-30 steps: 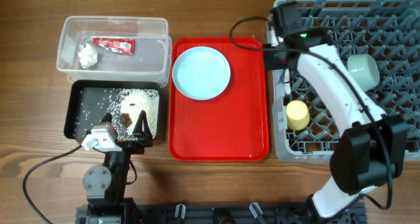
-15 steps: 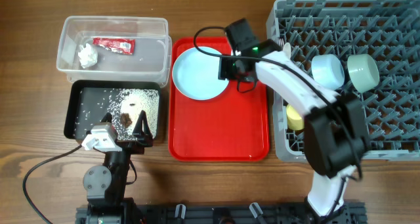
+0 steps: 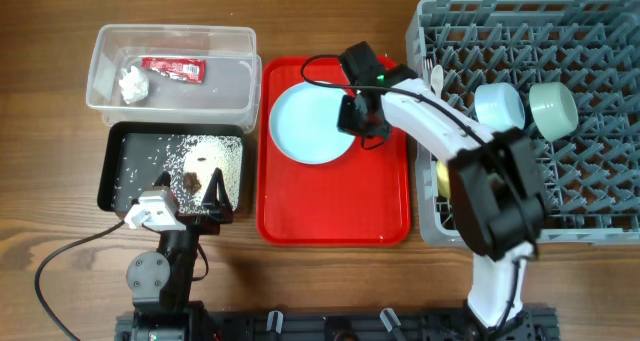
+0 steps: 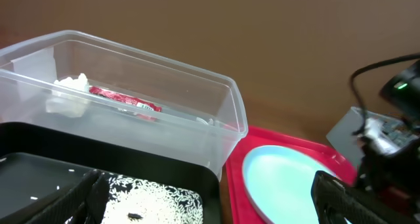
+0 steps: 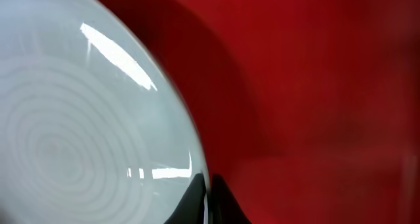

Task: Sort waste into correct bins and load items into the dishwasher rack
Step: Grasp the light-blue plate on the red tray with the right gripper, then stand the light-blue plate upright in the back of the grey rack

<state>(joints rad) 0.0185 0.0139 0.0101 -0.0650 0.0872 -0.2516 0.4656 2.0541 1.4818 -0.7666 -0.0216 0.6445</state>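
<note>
Fingertips (image 5: pixel 197 201) of the right gripper (image 3: pixel 362 121) are showing as dark points low in the wrist view, right at the rim of the pale blue plate (image 3: pixel 308 124). They are pinching that rim. The plate is held in this gripper, over the red tray (image 3: pixel 335 201) that is spreading out under it. On the gripper's other side from the plate, the grey dishwasher rack (image 3: pixel 590 181) is standing near, holding the pale blue bowl (image 3: pixel 498 106), the mint green bowl (image 3: pixel 553 108) just beside it, a white utensil (image 3: pixel 436 77) and the yellow cup (image 3: pixel 443 176), which the arm is partly hiding.

The left gripper (image 3: pixel 215 196) is hanging with its fingers spread wide and nothing between them, well apart from the plate. Beneath it the black tub (image 3: pixel 115 171) is holding scattered rice (image 3: pixel 205 156) and brown bits. Just past that tub, the clear tub (image 4: pixel 131 53) is containing the red wrapper (image 4: pixel 125 99) and the white tissue (image 4: pixel 69 92).
</note>
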